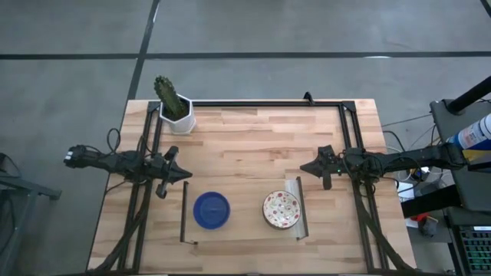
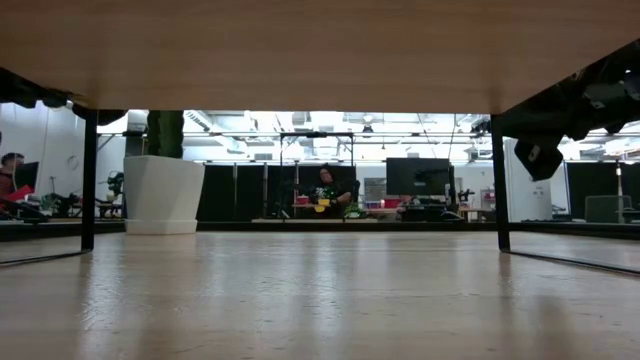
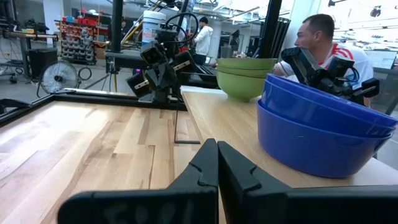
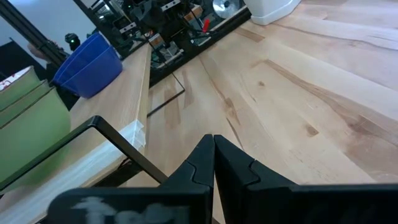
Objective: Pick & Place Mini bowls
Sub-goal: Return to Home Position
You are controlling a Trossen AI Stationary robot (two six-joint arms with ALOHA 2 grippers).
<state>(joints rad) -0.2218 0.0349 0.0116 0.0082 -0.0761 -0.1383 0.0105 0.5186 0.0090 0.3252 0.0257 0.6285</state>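
Over the table [image 1: 253, 138], left gripper [image 1: 184, 175] and right gripper [image 1: 304, 166] hover closed, empty.

The pale wooden table [image 1: 253, 138] carries a white cactus pot [image 1: 177, 119] at its far left corner and a raised shelf [image 1: 245, 222] along its near edge. On the shelf sit stacked blue bowls [image 1: 211, 209] at the left and a red-speckled white bowl [image 1: 281, 209] at the right, apart from each other

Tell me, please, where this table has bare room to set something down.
The wide tabletop between the left end effector and right end effector, beside the cactus pot, is bare. Crowded: the near shelf, with blue bowls and speckled bowl.
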